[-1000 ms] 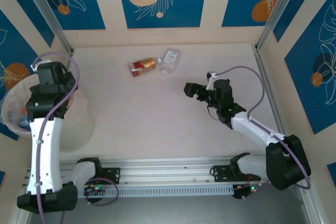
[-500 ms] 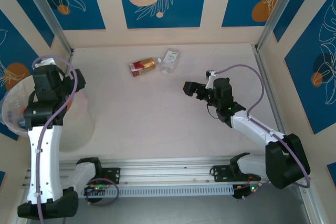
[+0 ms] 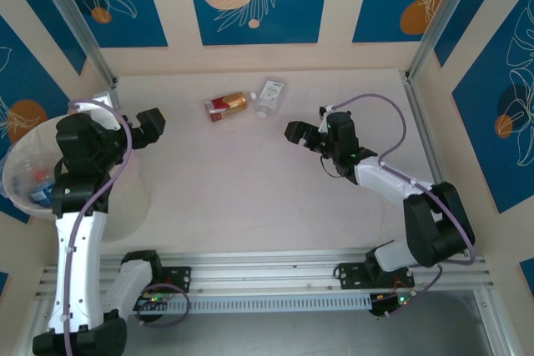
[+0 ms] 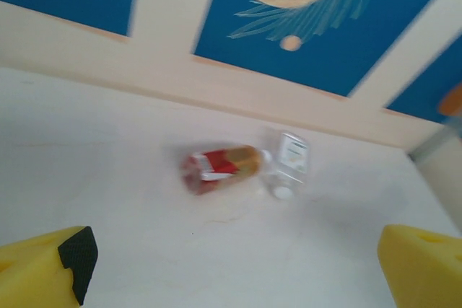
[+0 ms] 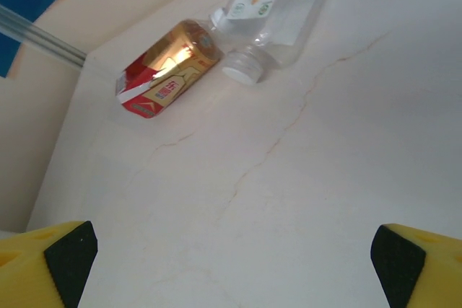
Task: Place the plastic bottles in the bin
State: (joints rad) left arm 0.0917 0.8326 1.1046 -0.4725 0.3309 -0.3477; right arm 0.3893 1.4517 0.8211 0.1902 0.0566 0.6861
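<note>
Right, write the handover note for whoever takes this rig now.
Left tool: open, empty, by the bin.
Right tool: open, empty, mid-table, pointing toward the loose bottles.
Red bottle and clear bottle lie next to each other near the far wall.
Done: at least one blue-label bottle is in the bin.
Left: bin those two.

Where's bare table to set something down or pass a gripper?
Free: the wide middle of the table between left gripper and right gripper; also the far right corner. Crowded: far centre, red-labelled bottle beside clear bottle; left edge, the bin.
</note>
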